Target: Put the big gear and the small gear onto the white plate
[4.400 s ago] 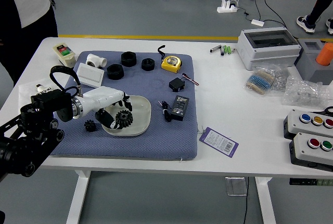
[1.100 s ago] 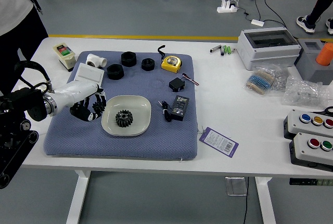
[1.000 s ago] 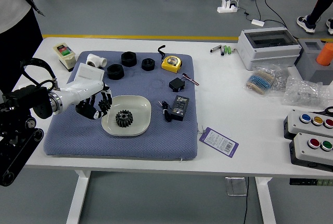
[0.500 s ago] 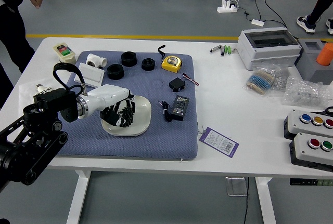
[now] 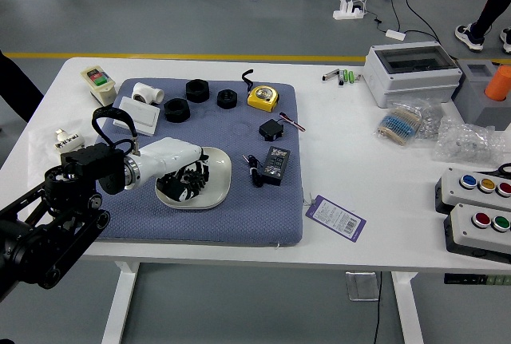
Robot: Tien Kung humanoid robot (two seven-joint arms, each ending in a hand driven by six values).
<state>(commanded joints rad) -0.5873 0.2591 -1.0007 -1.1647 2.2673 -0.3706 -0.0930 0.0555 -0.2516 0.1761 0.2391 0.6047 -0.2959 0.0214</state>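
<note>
Far left: dark trouser leg (image 5: 17, 88) beyond the white table (image 5: 351, 160). White bottle (image 5: 68, 143) upright near the left edge, pale container with green-and-red label (image 5: 99, 81) at the far left corner. Blue-grey mat (image 5: 200, 228) next, white rectangular box (image 5: 137, 116) and white pipe fitting (image 5: 148, 93) on its far left part.

Left arm reaches in from the left, left hand (image 5: 185, 179) over the left part of the white plate (image 5: 215, 191). Can't tell if the hand is clenched, released or gripping something. Plate sits on the mat, near side, about mid-width. Big gear and small gear: can't make out either one; any dark part there blends with the hand.

Three black rings (image 5: 176, 110) along the mat's far side, then yellow tape measure (image 5: 263, 97). Black cable (image 5: 255, 170) right of the plate, small black block (image 5: 271, 130) farther back, black power adapter (image 5: 275, 166) just beside the cable. Slim pen-like tool (image 5: 292, 122) at the mat's right edge.

Off the mat: purple-edged tag (image 5: 336, 218), small batteries (image 5: 343, 77) at the far side, white enclosure with a window (image 5: 411, 71), clear plastic bags (image 5: 467, 144), two push-button boxes (image 5: 479, 236) at the right.
</note>
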